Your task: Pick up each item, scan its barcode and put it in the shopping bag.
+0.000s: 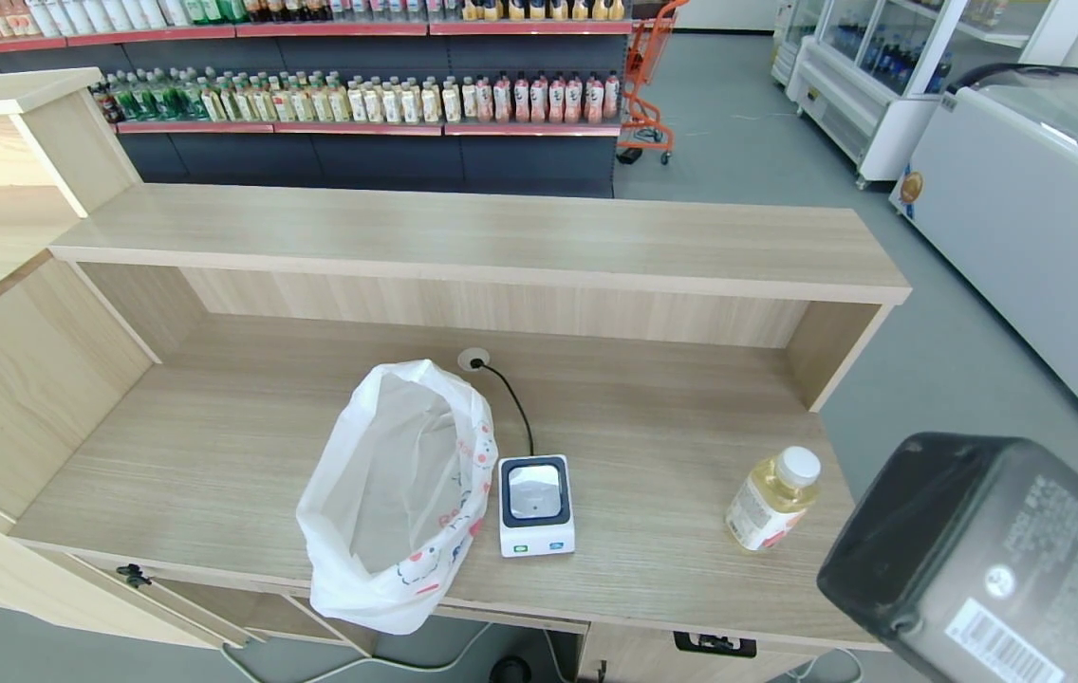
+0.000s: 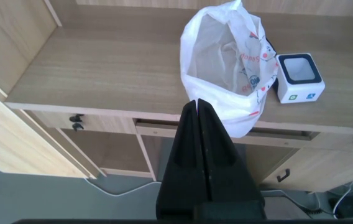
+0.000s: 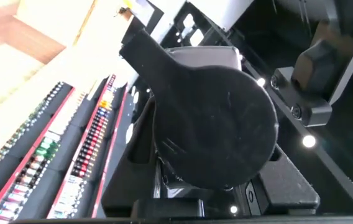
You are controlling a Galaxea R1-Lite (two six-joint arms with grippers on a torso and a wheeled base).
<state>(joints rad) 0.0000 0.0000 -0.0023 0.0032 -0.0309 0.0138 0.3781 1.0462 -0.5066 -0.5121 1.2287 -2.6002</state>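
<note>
early going: bag looks empty, one item up in the air, one waiting

on the wooden surface (image 1: 245,417) the white shopping bag (image 1: 397,493) stands open just left of the scanner (image 1: 535,503), and i'd judge nothing is in it yet. a dark pack (image 1: 985,550) hangs off the surface, far right of the scanner and nearer the robot, with its barcode label facing up. the capped bottle (image 1: 773,501) stands upright between the pack and the scanner, so both items still need bagging. the head view gives the bottle and that label. the left wrist view instead looks into the bag's mouth, past the left end effector (image 2: 197,109), which is pressed together on nothing. the right wrist view gives a black round shape (image 3: 214,124) up close, and i cannot tell the right end effector's grip.
</note>
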